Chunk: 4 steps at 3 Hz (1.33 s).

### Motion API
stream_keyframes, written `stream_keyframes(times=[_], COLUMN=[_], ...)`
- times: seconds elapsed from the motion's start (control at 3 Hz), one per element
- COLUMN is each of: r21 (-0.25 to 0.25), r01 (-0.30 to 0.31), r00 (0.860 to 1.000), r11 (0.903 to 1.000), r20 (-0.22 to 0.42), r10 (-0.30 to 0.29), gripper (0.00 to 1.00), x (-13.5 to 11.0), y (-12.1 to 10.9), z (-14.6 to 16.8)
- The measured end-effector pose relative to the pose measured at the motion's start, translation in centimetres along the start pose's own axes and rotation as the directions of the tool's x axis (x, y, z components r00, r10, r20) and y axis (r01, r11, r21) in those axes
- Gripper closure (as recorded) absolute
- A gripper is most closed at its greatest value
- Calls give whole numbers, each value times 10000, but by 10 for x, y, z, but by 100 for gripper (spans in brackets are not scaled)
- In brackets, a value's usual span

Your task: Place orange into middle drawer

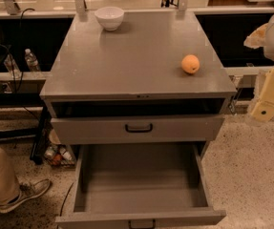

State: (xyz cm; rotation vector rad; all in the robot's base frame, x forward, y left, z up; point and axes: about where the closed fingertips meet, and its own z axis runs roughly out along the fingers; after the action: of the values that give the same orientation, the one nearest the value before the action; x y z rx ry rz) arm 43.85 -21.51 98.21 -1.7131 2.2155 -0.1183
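1. The gripper [266, 101] shows only as cream-coloured parts at the right edge of the camera view. It is off the cabinet's right side, near the level of the surface's front corner. It is fully open. It appears to hold nothing, since the orange lies free.
2. The orange [190, 64] sits on the grey surface [127, 61] of the cabinet, toward the right edge and the front. It touches nothing else. From the gripper it lies to the left in the view and a little farther back, so the coming reach probably runs inward across the right front corner.
3. The fruit is round, so there is no long axis to line up with, and any approach angle would serve.
4. The middle drawer [141, 182] is pulled well out at the bottom of the cabinet. Its plain grey inside is bare, with nothing in it. It lies below and forward of the orange, so the carry is down and toward the camera.
5. The shallower drawer front [98, 130] above it is closed, and a dark open slot runs between it and the surface.
6. The white bowl [110, 17] stands at the back of the surface, well apart from the orange, and looks empty.
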Motion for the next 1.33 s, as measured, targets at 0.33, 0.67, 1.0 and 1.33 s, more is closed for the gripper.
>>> stream_keyframes(times=[0.33,0.67,1.0,1.33], r21=[2,147,335,512], r01=[0,-389,-938,-1911], r00=[10000,9985,9884,9483], r11=[10000,9991,9950,9802], r20=[1,383,1234,2673], r10=[0,383,890,1709], gripper=[0,0,0,0], x=[0,4,6,14], y=[0,-25,-69,-124], z=[0,16,42,73])
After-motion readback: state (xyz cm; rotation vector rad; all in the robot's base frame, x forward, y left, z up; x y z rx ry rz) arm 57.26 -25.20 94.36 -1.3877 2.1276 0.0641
